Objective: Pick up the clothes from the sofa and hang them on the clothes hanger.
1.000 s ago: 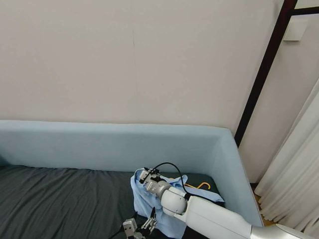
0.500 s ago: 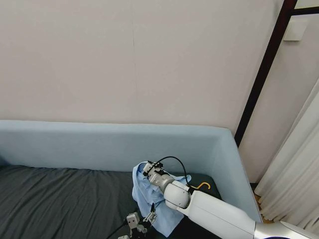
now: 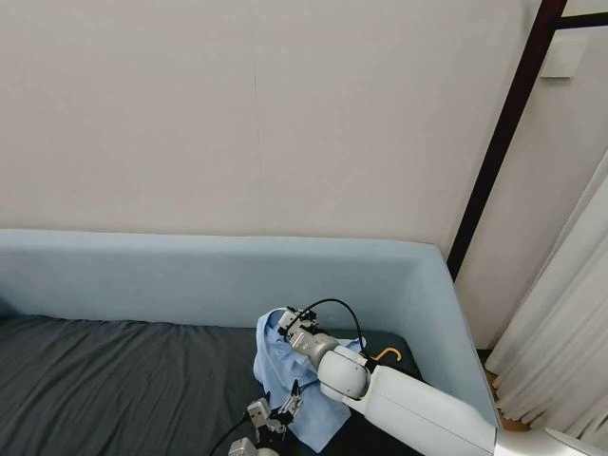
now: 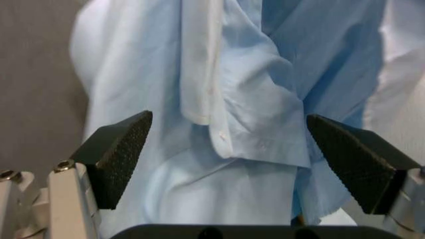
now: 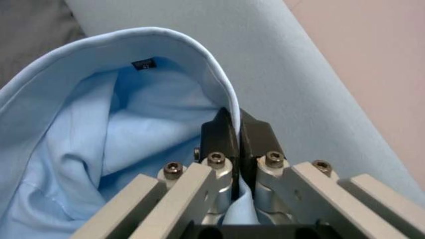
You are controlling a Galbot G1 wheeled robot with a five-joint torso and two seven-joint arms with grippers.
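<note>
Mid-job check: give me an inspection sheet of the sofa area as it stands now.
Surface: sofa, dark seat, light blue back.
Job's things: shirt held up by its collar, the rest hanging toward the seat; hanger hook lying in the seat corner.
Clutter: nothing seen.
Pincers: right pincer shut on the collar; left pincer open, lower down, facing the hanging cloth, not closed on it.
Cables: black cable looping over the right wrist.
Surroundings: wall, dark pole, curtain at right.
</note>
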